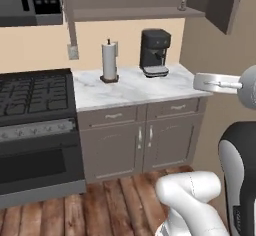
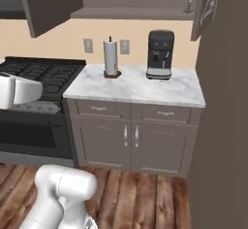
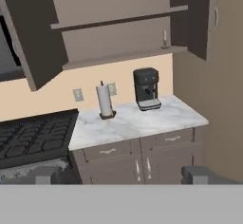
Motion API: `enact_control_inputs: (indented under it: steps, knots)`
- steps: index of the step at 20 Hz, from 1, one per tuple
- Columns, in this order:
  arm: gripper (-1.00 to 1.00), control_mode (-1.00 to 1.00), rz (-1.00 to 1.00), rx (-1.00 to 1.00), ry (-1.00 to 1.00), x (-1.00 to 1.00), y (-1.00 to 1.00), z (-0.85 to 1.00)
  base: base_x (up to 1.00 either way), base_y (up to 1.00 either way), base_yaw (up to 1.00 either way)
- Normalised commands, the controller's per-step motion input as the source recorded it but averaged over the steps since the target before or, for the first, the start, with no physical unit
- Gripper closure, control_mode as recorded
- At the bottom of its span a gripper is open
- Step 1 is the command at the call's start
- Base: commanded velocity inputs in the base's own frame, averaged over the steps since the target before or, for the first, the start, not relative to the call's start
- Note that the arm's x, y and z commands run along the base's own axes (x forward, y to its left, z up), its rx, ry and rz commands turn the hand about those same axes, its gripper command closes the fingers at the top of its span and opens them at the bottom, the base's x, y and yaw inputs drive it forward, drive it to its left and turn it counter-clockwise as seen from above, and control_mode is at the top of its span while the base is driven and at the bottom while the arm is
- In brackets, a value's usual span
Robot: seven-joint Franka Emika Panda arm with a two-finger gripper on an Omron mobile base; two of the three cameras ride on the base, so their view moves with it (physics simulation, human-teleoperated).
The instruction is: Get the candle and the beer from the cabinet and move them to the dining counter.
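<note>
So the arm (image 1: 192, 200) is mostly glossy white, all rounded, bulbous shells, kind of like smooth plastic elbows. In the left base view one upright link (image 1: 239, 175) has a white face wrapped in a black band with a bit of tiny pale print low on the dark part. Up top there's a grey ball-ish joint (image 1: 248, 87) with a flat light-grey disc (image 1: 212, 83) sticking out, small darker marks on it.
</note>
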Motion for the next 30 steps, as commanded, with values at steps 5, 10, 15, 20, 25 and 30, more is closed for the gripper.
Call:
enact_control_inputs:
  steps: [5, 10, 15, 20, 25, 30]
  knots:
    - [-1.0, 1.0, 0.0, 0.0, 0.0, 0.0, 0.0, 0.0, 0.82, -0.04, -0.06]
    - [-1.0, 1.0, 0.0, 0.0, 0.0, 0.0, 0.0, 0.0, 0.89, 0.0, -0.07]
    - [-1.0, 1.0, 0.0, 0.0, 0.0, 0.0, 0.0, 0.0, 0.83, -0.16, -0.1]
    - [-1.0, 1.0, 0.0, 0.0, 0.0, 0.0, 0.0, 0.0, 0.82, -0.2, -0.1]
    - [-1.0, 1.0, 0.0, 0.0, 0.0, 0.0, 0.0, 0.0, 0.8, -0.32, -0.11]
    - [-1.0, 1.0, 0.0, 0.0, 0.0, 0.0, 0.0, 0.0, 0.63, -0.63, -0.1]
